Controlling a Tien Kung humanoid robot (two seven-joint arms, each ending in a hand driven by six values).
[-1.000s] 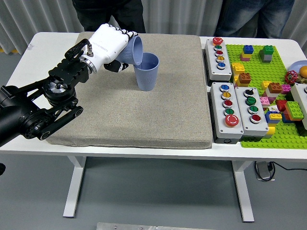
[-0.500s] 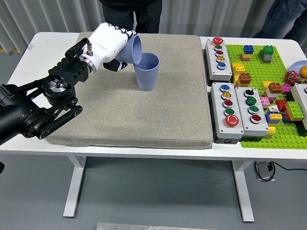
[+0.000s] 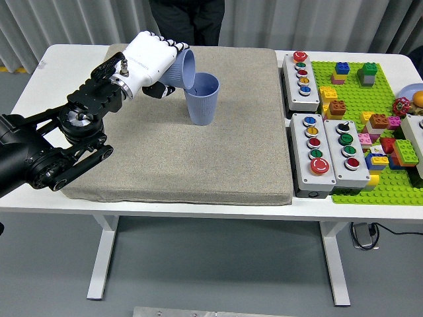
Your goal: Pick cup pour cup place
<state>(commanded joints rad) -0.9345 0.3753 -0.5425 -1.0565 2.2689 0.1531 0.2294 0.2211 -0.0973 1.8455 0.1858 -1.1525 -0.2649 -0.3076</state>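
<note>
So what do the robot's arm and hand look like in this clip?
Only the left arm shows: black, with open linkages, rods and round joint housings. Its left hand has a glossy white shell and black finger segments, with a silver fitting at the wrist. The right arm is out of view.

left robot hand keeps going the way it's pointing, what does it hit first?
The left robot hand points right with the tilted cup it grips. First contact would probably be that cup's rim on the upright cup just beyond it; the gap between them is unclear.

Bright, even overhead lighting renders the white bench (image 3: 66,72) sharp edge to edge, with soft, short shadows and no glare or blur.
</note>
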